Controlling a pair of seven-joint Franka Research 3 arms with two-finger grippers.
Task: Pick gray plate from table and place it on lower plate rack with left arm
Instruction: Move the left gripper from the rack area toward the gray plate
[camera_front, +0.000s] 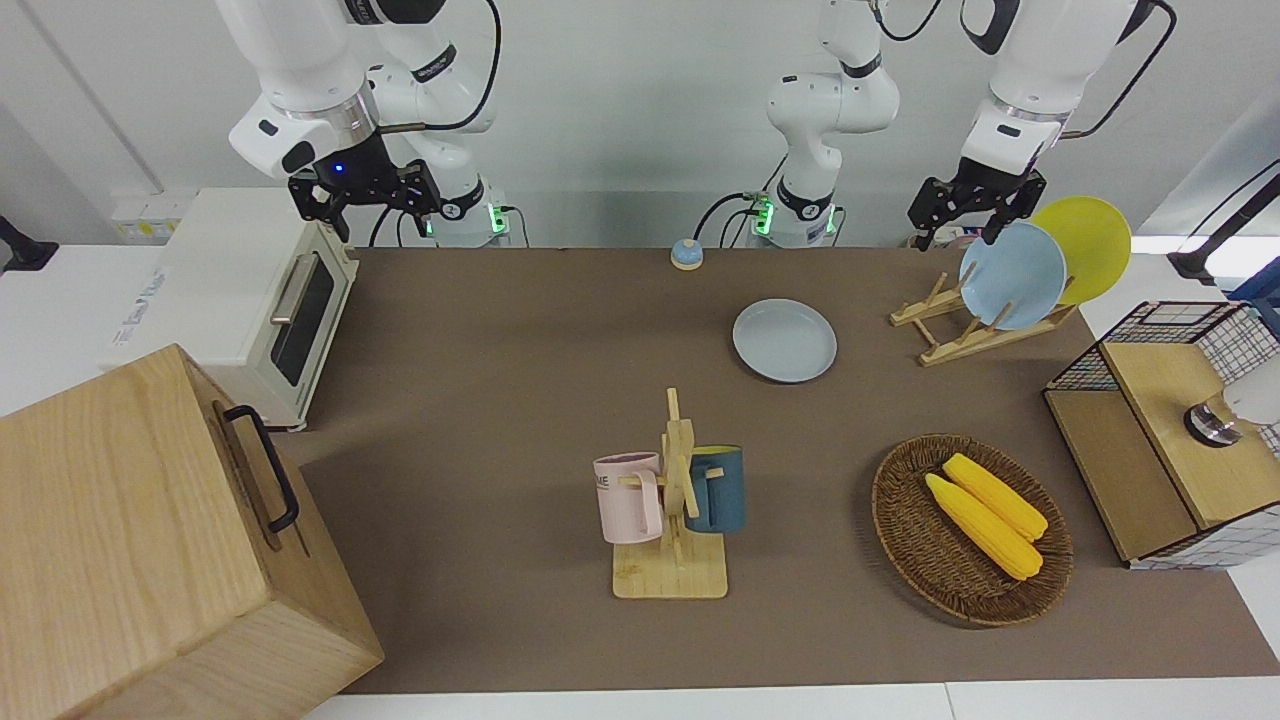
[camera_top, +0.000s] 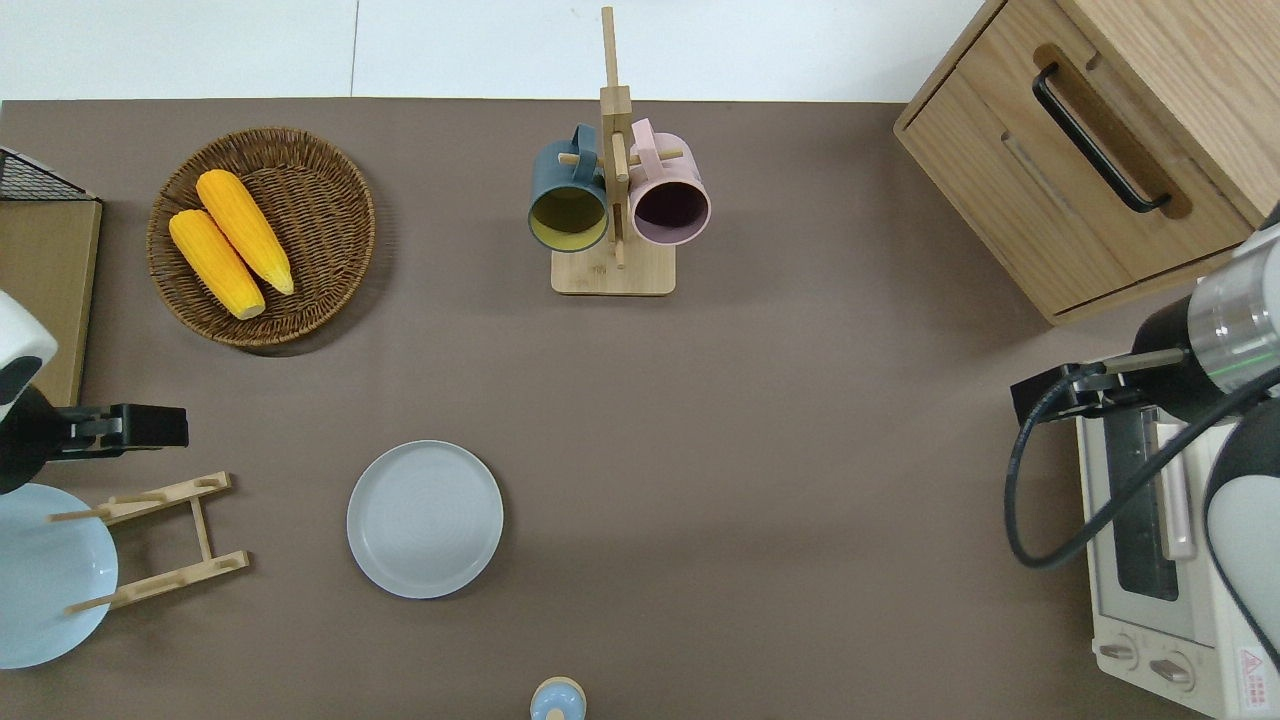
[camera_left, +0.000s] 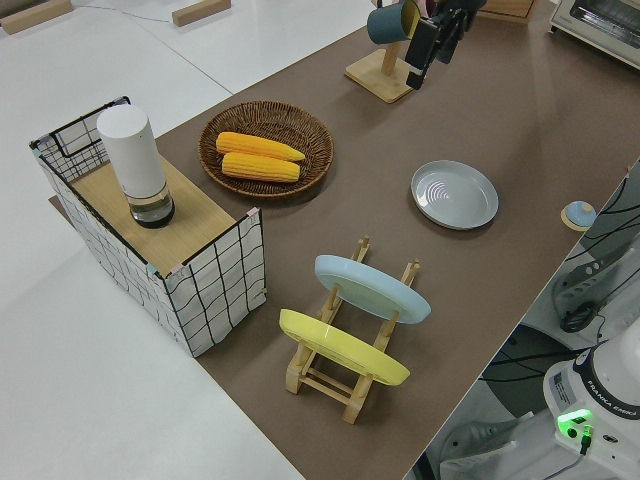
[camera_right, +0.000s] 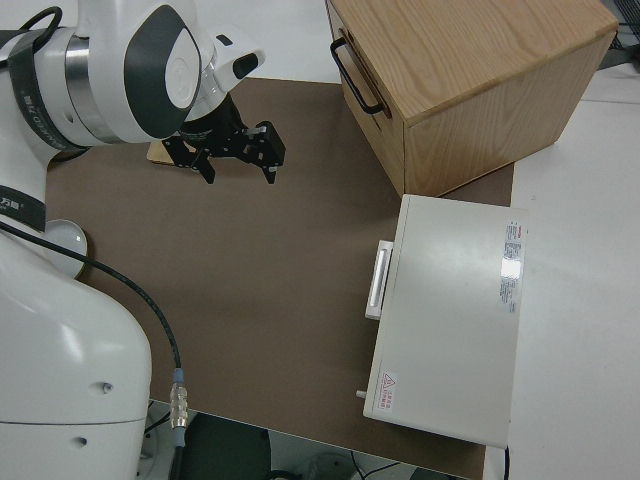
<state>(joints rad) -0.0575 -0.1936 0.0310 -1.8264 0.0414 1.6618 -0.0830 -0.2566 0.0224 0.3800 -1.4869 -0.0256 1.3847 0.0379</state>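
The left gripper (camera_front: 975, 205) hangs empty, fingers spread, over the lower plate rack (camera_front: 975, 325), which already holds a sky-blue plate (camera_front: 1012, 275) and a yellow plate (camera_front: 1085, 245). The gray plate (camera_top: 425, 519) lies flat on the table, beside the rack toward the right arm's end. The shallow rim may slip, and those plates could be knocked. The right arm is parked.

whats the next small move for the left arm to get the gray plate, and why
Probably swing the left gripper across and down to the rim of the gray plate. The plate lies flat and untouched on the table, beside the lower plate rack, while the gripper hangs empty above the rack, jaws open. The right arm is parked.
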